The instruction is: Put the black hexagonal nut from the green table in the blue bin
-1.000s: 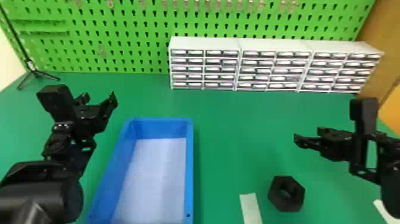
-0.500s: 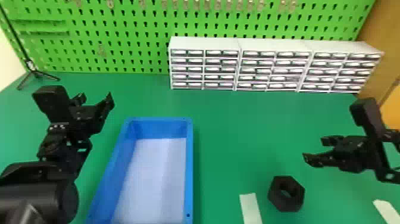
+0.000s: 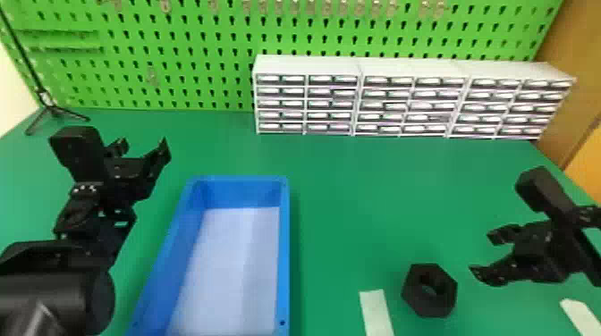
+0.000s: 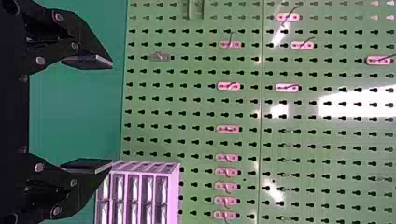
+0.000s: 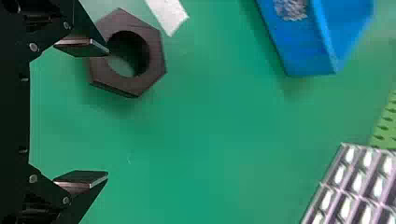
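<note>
Nut, black, hexagonal: is being borne flat by the tabletop, unheld, outside the bin.
Right gripper: is being held wide, empty; is being drawn nearer and turned nutward since the earlier frames, so a grasp is seemingly being prepared, alignment still being needed.
Blue bin: is being left unfilled.
Left gripper: is being parked wide, empty.

The green table carries a blue bin, hexagonal nut, drawer cabinets, tripod and strips, perhaps tape.
</note>
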Action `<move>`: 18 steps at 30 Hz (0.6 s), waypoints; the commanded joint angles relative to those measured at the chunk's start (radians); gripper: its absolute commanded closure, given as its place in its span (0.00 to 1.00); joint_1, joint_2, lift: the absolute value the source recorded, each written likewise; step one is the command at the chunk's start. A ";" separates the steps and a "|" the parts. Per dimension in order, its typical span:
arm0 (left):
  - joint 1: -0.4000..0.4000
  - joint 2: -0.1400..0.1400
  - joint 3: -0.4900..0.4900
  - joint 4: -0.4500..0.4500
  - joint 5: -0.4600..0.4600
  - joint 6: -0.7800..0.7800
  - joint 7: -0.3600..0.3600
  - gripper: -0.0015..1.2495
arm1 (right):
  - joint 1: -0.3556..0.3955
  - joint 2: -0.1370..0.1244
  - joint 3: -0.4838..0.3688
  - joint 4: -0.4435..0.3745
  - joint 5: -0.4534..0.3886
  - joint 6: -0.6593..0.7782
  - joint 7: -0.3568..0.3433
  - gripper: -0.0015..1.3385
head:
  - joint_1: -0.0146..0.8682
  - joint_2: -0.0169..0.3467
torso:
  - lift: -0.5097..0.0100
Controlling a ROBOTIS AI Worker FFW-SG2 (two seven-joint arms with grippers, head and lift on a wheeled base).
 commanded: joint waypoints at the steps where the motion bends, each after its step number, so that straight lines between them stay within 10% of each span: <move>1: -0.002 0.012 0.000 -0.002 0.000 0.004 0.000 0.40 | -0.003 -0.049 0.054 0.000 0.010 -0.031 0.003 0.25 | 0.79 0.12 | 0.80; 18: 0.006 0.021 -0.001 -0.008 -0.003 0.018 -0.001 0.40 | -0.003 -0.084 0.146 0.003 0.049 -0.074 0.009 0.25 | 0.79 0.12 | 0.80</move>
